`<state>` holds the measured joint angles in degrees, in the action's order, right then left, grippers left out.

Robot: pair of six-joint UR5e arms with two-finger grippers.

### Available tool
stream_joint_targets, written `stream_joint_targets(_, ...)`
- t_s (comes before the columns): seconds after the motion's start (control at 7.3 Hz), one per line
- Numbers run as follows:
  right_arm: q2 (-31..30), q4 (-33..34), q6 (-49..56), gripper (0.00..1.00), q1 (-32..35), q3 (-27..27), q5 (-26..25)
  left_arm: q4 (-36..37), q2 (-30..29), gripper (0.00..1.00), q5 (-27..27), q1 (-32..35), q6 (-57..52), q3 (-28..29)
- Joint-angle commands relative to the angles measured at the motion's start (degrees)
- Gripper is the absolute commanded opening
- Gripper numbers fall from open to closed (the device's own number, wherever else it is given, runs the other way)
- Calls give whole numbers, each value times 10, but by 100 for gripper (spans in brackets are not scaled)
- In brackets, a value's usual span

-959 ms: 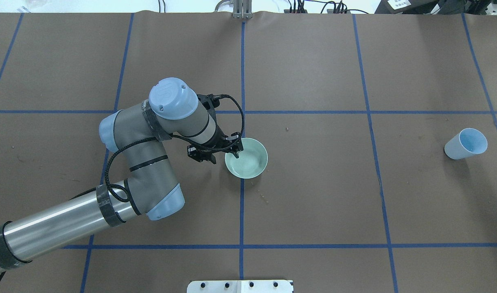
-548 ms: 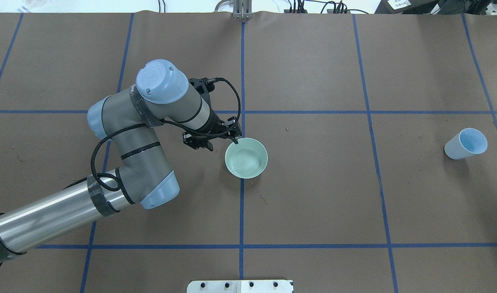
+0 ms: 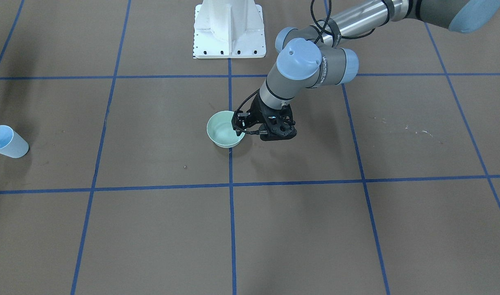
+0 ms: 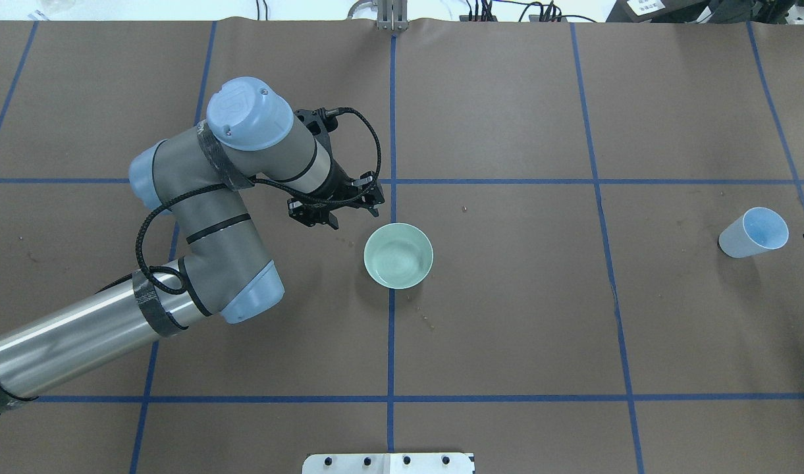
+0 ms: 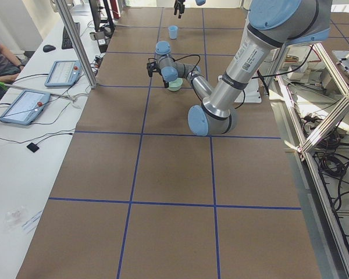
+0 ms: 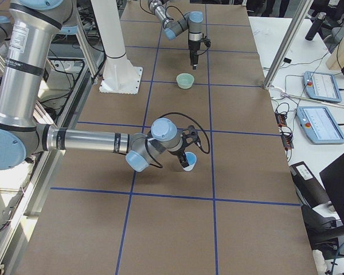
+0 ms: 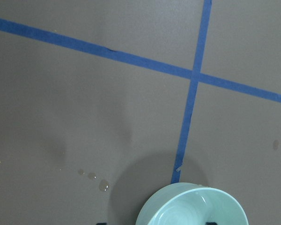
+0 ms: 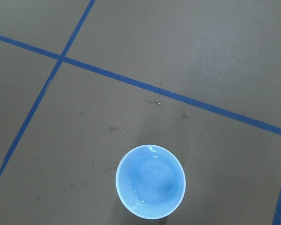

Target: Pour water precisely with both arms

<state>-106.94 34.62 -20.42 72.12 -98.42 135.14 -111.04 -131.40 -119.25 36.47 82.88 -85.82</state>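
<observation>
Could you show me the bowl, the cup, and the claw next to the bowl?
Bowl [image 4: 375, 266]: overhead view, on its inner wall.
Cup [image 4: 733, 242]: overhead view, on its outer side.
Left gripper [image 4: 356, 219]: overhead view, midway between its two fingertips.

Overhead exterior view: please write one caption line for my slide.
Open left gripper hovers beside a pale green bowl; a light blue cup stands at far right.

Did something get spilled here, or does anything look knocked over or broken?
Only small spills. A few droplets lie on the brown table cover beside the green bowl, and faint wet marks dot it around the blue cup. Both vessels stand upright and look undamaged.
</observation>
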Motion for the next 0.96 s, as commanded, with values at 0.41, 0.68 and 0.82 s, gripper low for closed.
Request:
stream_joint_targets(0.41, -20, -193, -98, 99, -102, 73, -148, 0, 0, 76, 1, 9, 0, 2)
stream_joint_targets(0.68, -14, -242, -151, 99, -145, 103, -185, 1, 1, 76, 0, 19, -1, 2)
stream_joint_targets(0.82, -14, -242, -151, 99, -146, 103, -194, 5, 1, 76, 0, 20, -1, 2)
